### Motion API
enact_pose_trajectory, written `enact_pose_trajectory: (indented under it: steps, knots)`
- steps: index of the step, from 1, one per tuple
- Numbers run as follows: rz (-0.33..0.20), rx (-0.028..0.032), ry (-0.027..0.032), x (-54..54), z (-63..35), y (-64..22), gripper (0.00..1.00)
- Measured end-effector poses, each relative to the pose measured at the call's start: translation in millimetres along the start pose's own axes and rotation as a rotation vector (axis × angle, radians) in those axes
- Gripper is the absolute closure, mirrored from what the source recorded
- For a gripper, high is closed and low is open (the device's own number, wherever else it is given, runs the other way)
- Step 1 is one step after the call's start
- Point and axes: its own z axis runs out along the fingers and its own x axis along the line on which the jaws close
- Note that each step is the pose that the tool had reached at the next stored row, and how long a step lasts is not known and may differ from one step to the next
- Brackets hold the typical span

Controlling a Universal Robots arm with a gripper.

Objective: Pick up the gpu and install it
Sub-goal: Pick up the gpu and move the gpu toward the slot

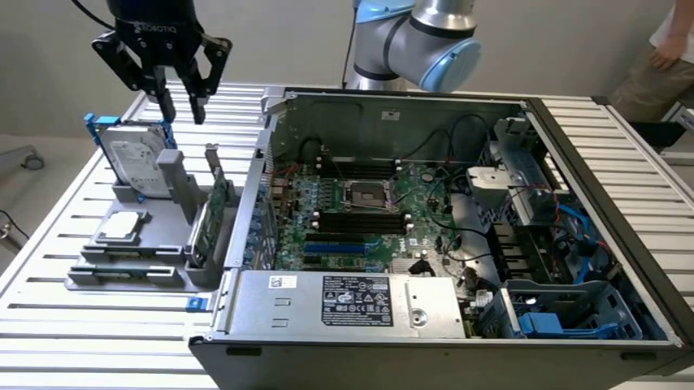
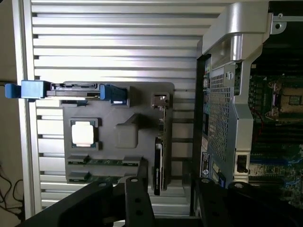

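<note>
My pincer [image 1: 184,114] hangs in the air with its two fingers spread apart and nothing between them (not touching anything). In the exterior view it sits above the far end of a gray holder [image 1: 177,185] and just to the exterior view's right of the hard drive [image 1: 132,158], which stands upright in its blue frame.

The gpu [image 1: 214,213] has not been picked up. It stands on its long edge in a slot along the side of the holder nearest the computer case [image 1: 607,154], with its silver bracket at the end toward the hard drive. From my wrist I look straight down on it: the gpu [image 2: 159,158] shows as a thin dark strip, and my pincer [image 2: 175,208] is just beyond its lower end.

Also in the holder [image 2: 124,135] are a small square silver chip [image 2: 84,132], lying flat, and memory sticks [image 2: 102,162], standing on their long edges. The holder rests on a slatted metal surface [image 1: 65,325] just beside the open case, whose motherboard [image 1: 358,211] is exposed. A person [image 1: 664,57] stands at the far corner on the exterior view's right.
</note>
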Motion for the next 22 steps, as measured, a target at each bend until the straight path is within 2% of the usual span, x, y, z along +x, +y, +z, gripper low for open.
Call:
enact_pose_trajectory:
  steps: [4,7,15,18,22]
  knots:
    - [0.0,0.0003,-0.0003,9.3,7.6,0.2,0.58]
    - [0.0,0.0006,-0.0001,11.6,13.0,-1.8,0.58]
    - [-0.001,0.0004,0.0004,11.3,28.3,-34.4,0.58]
    - [-0.002,0.0004,0.0003,7.8,33.7,-38.1,0.58]
    - [-0.004,0.0012,0.0001,-4.6,40.7,-38.2,0.58]
